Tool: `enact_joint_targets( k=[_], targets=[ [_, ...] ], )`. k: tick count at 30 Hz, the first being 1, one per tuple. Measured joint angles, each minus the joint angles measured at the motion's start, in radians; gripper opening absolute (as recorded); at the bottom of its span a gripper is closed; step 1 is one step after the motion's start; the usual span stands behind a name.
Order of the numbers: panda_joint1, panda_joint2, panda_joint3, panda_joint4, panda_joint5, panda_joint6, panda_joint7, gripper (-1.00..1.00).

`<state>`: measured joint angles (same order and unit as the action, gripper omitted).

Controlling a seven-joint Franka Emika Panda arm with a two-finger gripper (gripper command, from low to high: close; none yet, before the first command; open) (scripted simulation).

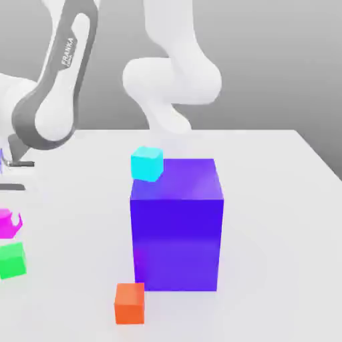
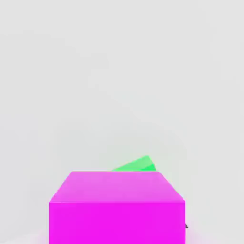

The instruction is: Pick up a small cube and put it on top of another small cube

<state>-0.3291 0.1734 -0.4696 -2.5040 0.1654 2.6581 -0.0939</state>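
Observation:
The small magenta-pink cube hangs at the exterior view's left edge, just above the small green cube, which rests on the table. My gripper comes down there at the frame's edge and is shut on the magenta cube. In the hand view the magenta cube sits close to the camera. A sliver of the green cube peeks out from behind it.
A big purple-blue block stands mid-table. A cyan small cube sits at its far upper corner on the exterior view's left. An orange small cube lies by its near corner. The white table stretches to the exterior view's right.

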Motion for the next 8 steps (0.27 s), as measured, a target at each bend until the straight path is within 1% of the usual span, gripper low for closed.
enact_joint_targets(
  k=[4,5,8],
  targets=[
    [-0.047,0.099,0.060,0.007,0.107,0.078,-0.079,-1.00],
    [-0.060,0.118,0.077,0.008,0.128,0.093,-0.095,1.00],
    [-0.060,0.118,0.077,0.008,0.128,0.093,-0.095,1.00]
  ],
)
